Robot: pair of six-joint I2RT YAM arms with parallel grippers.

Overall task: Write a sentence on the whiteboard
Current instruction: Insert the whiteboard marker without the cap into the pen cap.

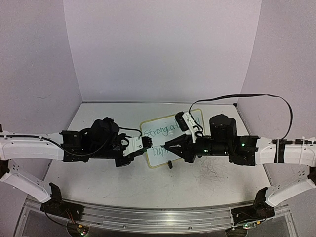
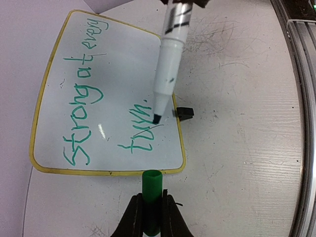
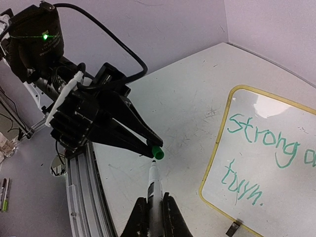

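The whiteboard [image 1: 157, 140] [image 2: 123, 74] [image 3: 269, 163], yellow-framed, lies flat between the arms. The sentence [image 2: 86, 98] [image 3: 266, 143], in green, reads "Strong at every turn." in two lines. My left gripper [image 1: 149, 143] [image 2: 152, 202] [image 3: 150, 147] is shut on a green marker cap [image 2: 151, 190] [image 3: 157, 152], just off the board's edge. My right gripper [image 1: 167, 144] [image 3: 156, 200] is shut on the white marker [image 3: 155, 187] [image 2: 170, 64]. The marker's dark tip [image 2: 156, 118] points at the cap's open end, a small gap short of it.
A black clip foot [image 2: 184, 113] [image 3: 233, 228] sticks out from the board's edge. Old scribble marks [image 1: 212, 173] cover the table to the right. A metal rail [image 1: 148, 217] [image 3: 84, 187] runs along the near edge. A black cable [image 1: 256, 96] arcs behind the right arm.
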